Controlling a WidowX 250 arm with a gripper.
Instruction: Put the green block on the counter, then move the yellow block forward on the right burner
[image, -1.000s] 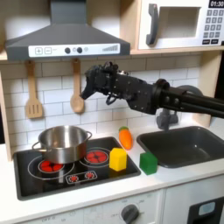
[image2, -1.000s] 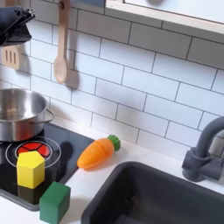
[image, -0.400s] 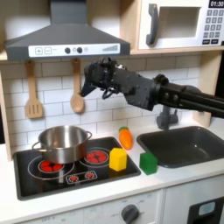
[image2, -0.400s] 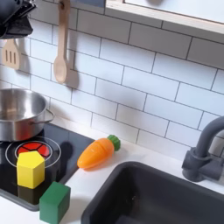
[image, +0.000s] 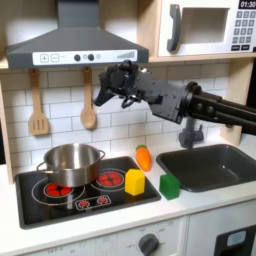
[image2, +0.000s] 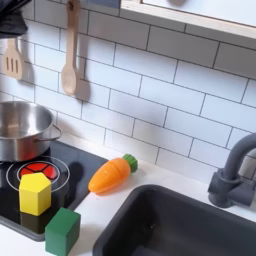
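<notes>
Raised in the upper middle of the first exterior view, the gripper (image: 108, 88) has climbed and slid toward that frame's right since a second ago, when it hung lower in front of the tiled wall; now it sits just under the range hood (image: 75, 45). Its black fingers hold nothing, but whether they stand apart or together cannot be told at this size. In the second exterior view the dark shape that filled the upper left corner a second ago has moved a little up and left but still fills much of that corner.

Nothing on the worktop has shifted. The green block (image: 170, 185) is a matte cube with crisp edges, sitting on the cream counter (image: 215, 205) just off the stovetop's right edge in the first exterior view; in the second exterior view the green block (image2: 62, 230) sits at the bottom left, straddling the stovetop's edge and the counter (image2: 100, 215). The yellow block (image: 134, 181) is a bright, smooth plastic piece on the stovetop beside the red-ringed right burner, touching nothing, just beside the green one; in the second exterior view the yellow block (image2: 35, 191) shows a peaked top.

A brushed-metal pot (image: 70, 163) stands on the left burner of the flat black stovetop (image: 90, 200). A tapered orange carrot toy (image2: 110, 173) with a green tip lies on the counter between the stovetop and the grey sink (image2: 190, 225). Two wooden utensils, a slotted spatula (image: 38, 105) and a spoon (image: 88, 100), hang against the glossy white tiles.
</notes>
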